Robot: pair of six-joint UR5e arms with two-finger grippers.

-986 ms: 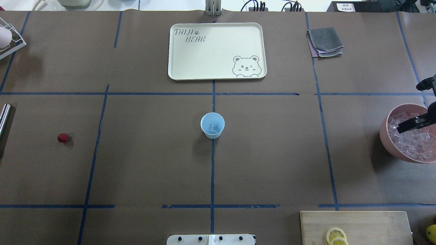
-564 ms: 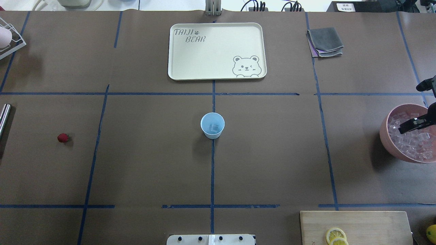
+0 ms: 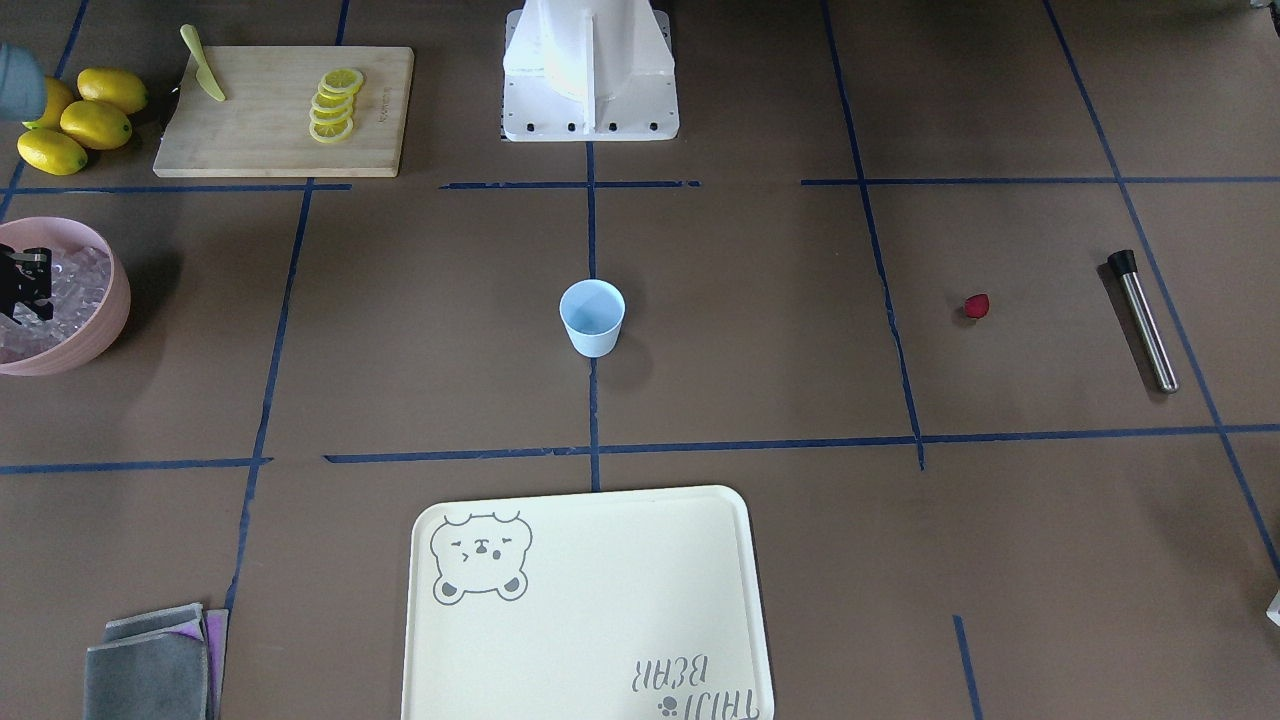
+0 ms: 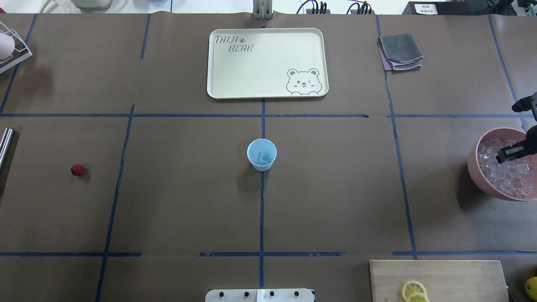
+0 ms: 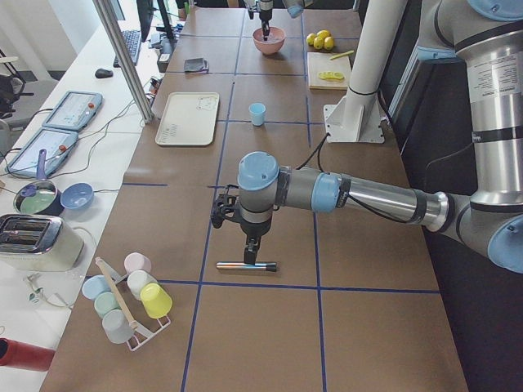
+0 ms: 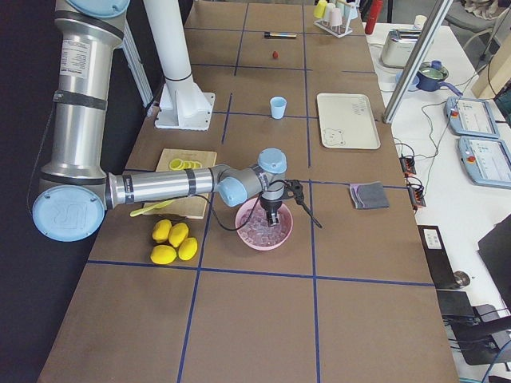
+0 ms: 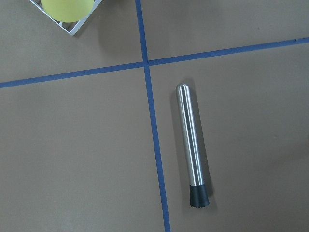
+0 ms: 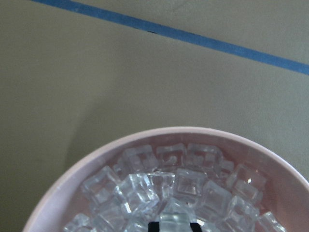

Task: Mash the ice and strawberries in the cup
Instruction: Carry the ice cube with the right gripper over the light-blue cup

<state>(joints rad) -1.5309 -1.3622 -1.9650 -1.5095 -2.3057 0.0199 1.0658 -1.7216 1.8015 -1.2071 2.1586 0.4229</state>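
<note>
While the right gripper (image 4: 509, 153) is hanging in the round pink bowl (image 4: 474, 167) of glassy ice (image 8: 188, 186), far right of the tapered cup (image 4: 262, 166), its tips are gripping an ice cube. The red strawberry (image 4: 77, 170) is lying far left of the cup; the left gripper (image 5: 249, 247) is unreadable.

We see the pale blue cup (image 4: 261, 154) upright at centre, holding one clear ice cube (image 4: 264, 157). A small red strawberry (image 4: 77, 170) lies far left. More ice cubes (image 8: 174, 193) fill the pink bowl (image 4: 474, 170) far right.
</note>
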